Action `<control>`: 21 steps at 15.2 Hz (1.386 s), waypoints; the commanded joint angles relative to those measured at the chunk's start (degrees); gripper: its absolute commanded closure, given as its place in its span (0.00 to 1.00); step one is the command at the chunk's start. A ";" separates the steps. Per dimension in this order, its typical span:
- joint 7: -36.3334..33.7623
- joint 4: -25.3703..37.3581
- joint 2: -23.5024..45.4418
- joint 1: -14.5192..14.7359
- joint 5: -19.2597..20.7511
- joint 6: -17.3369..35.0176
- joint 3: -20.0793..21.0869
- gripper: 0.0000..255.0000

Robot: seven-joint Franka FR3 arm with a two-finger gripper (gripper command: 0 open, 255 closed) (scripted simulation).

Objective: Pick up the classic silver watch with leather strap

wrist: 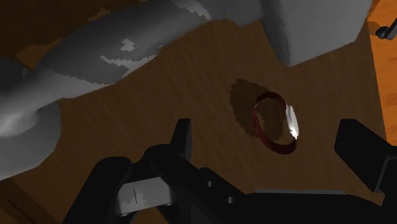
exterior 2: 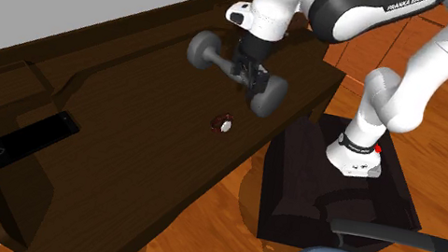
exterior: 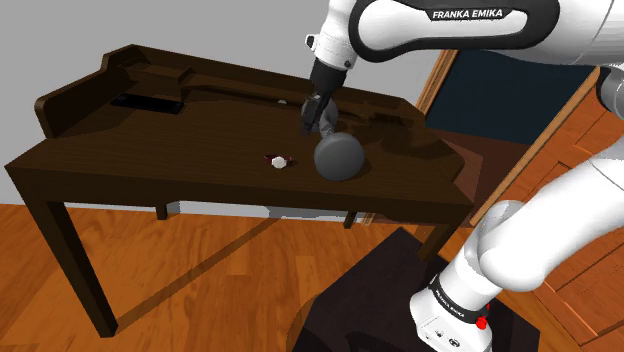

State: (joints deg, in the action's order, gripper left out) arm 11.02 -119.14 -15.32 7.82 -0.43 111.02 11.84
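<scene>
A small silver watch with a dark red strap (wrist: 275,122) lies on the dark wooden desk (exterior: 150,150), just beside the fat grey dumbbell (exterior: 340,158). Above the dumbbell hangs the black pincer (wrist: 270,135), fingers wide apart, holding nothing. The watch sits straight ahead of the gap, untouched.

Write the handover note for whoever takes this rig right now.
Gripper: jaws open, holding nothing, above the dark wooden desk.
Watch: lies on the desk, untouched; in the wrist view it sits ahead, between the jaws. A grey dumbbell lies close beside it.
Done: gripper brought near the watch.
Left: move over the watch, descend, close on it and lift, minding the dumbbell.
</scene>
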 commanded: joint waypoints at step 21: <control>0.57 4.17 15.12 3.48 5.17 9.15 4.87 1.00</control>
State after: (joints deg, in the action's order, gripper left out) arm 11.58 -114.97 -0.20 11.30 4.75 120.15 16.71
